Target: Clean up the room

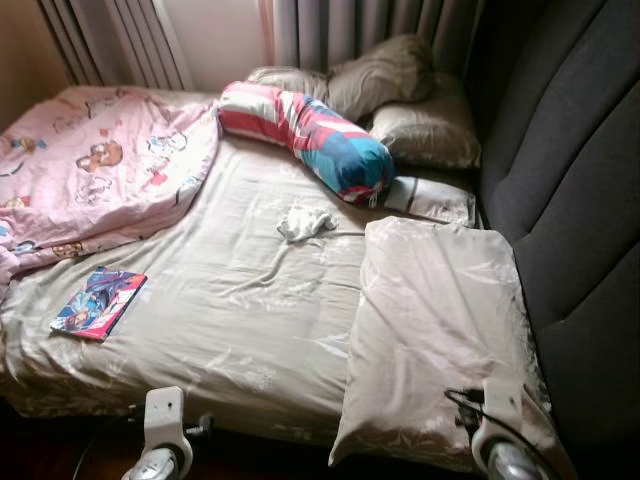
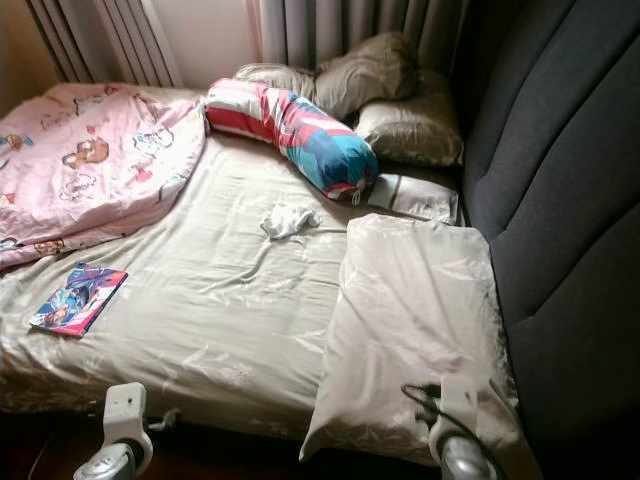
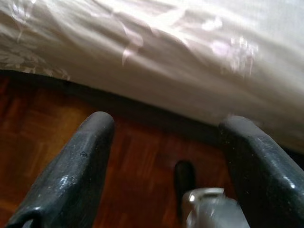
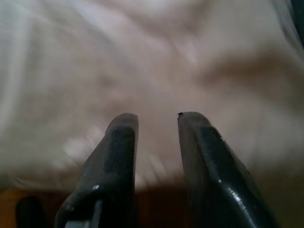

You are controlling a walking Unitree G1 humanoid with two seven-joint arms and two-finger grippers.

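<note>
Head views looked down on a bed (image 1: 250, 300) with a beige patterned sheet, its near edge running along the bottom of the frame. Dark headboard (image 1: 580, 200) filled the right side; curtains (image 1: 350, 25) hung at the top.

Items on bed:
- Pink cartoon blanket (image 1: 90, 170), bunched at upper left, draped over the left edge.
- Red-white-blue bolster (image 1: 310, 135), lying diagonally at top centre, its lower end just beside a flat pillow (image 1: 435, 197).
- Two beige pillows (image 1: 400, 95) stacked in the upper right corner against the headboard.
- Large beige pillow (image 1: 430, 330) at lower right, overhanging the near bed edge.
- Small crumpled white cloth (image 1: 303, 222) at centre, with open sheet all round it.
- Comic book (image 1: 98, 302) at lower left, near the left edge, just below the blanket.

Left gripper (image 3: 164, 142) was spread wide, high over the red-brown parquet floor (image 3: 57, 118) just short of the bed edge. Right gripper (image 4: 156, 142) had its fingers slightly apart, holding nothing, pointing at the large pillow's surface near its overhanging edge.
</note>
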